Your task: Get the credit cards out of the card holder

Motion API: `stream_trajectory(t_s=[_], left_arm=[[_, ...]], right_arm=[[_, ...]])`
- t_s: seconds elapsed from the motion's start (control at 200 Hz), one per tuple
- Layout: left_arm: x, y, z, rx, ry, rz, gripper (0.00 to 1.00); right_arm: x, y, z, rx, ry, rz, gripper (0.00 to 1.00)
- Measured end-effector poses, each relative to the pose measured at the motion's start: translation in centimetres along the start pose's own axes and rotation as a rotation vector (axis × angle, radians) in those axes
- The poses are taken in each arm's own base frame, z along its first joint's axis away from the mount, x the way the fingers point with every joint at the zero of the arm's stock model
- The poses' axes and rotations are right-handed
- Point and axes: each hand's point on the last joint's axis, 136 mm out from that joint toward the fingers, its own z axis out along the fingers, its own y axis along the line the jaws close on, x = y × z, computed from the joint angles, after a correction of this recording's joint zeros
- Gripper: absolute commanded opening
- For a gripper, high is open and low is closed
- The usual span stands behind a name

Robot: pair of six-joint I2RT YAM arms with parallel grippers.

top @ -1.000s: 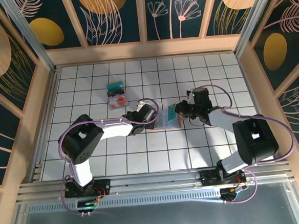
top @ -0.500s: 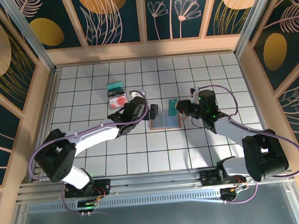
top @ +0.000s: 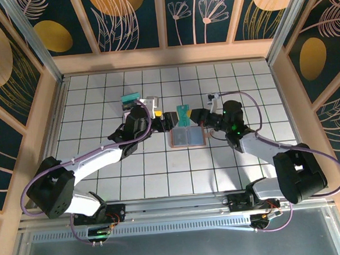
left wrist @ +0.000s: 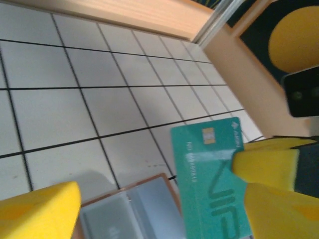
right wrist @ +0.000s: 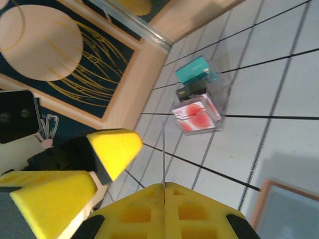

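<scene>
Bright, even light, faint soft shadows — the right gripper looms blurred.

table: white tiles, black grid | walls: dark floral panels, wooden frames | rail: near edge

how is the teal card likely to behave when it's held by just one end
Probably stiff: the teal card juts out flat and unbent though the right gripper pinches only one end. Likely very light: edge-on in the right wrist view it is a hairline. Its sheen suggests it could slip from a loose pinch.
</scene>
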Motion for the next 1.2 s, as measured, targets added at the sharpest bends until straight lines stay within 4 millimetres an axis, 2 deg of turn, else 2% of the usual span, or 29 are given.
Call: stream_trajectory(t_s=[0.205, 0.31, 0.45, 0.576, 0.761, 0.906, 0.996, 1.106, 1.201], left_arm=[[-0.9, -1.1, -0.5, 0.112, -0.019, -0.033, 0.65], [-1.3, -1.7, -0.7, 0.172, -0.028, -0.061, 0.54], [-1.6, -2.6, -0.8, 0.244, -0.034, -0.082, 0.51], [-1.5, -3.2, -0.6, 0.282, -0.027, -0.095, 0.39], [-1.3, -2.7, -0.3, 0.284, -0.016, -0.115, 0.18], [-1.6, -2.7, -0.4, 0.292, -0.024, -0.116, 0.02], [-1.7, -2.9, -0.4, 0.299, -0.028, -0.105, 0.00], [-1.6, -3.1, -0.6, 0.309, -0.021, -0.074, 0.00], [-1.3, -3.3, -0.6, 0.295, 0.000, -0.024, 0.00]], right_arm=[[-0.4, 1.8, 0.5, -0.101, 0.002, -0.003, 0.00], [-0.5, 2.8, 0.8, -0.135, 0.010, -0.012, 0.00], [-0.7, 4.0, 1.0, -0.172, 0.016, -0.027, 0.00], [-0.6, 4.3, 1.1, -0.187, 0.022, -0.034, 0.00], [-0.6, 4.6, 1.2, -0.204, 0.027, -0.041, 0.00], [-0.8, 4.1, 1.4, -0.186, 0.018, -0.032, 0.00], [-0.9, 3.8, 1.4, -0.176, 0.014, -0.028, 0.08], [-0.6, 3.4, 1.5, -0.158, 0.025, -0.027, 0.29], [-0.1, 3.2, 1.7, -0.137, 0.049, -0.033, 0.42]])
